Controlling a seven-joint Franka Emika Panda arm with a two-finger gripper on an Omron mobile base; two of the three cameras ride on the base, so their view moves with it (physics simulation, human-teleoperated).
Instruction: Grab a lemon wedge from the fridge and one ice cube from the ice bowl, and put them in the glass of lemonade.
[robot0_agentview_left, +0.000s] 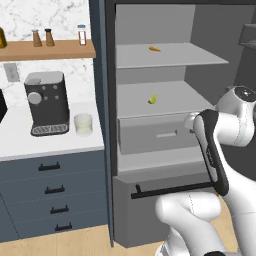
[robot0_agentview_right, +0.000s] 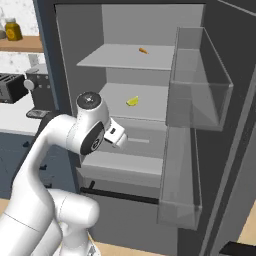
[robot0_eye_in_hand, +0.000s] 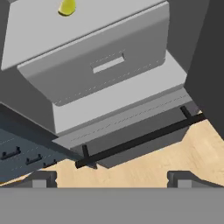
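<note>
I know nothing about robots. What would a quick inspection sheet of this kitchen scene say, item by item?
Surface: white counter left of the fridge, whose door stands open.
Job's things: lemon wedge lies on the fridge's middle shelf, untouched; glass of lemonade stands on the counter beside the coffee machine.
Clutter: small orange bit on the top shelf; shakers on the wooden wall shelf; toaster on the counter.
Claw: claw open, holding nothing, in front of the fridge's inner drawer, below the wedge.
Cables: nothing seen.
Surroundings: blue drawers under the counter, wooden floor, marble wall.
</note>
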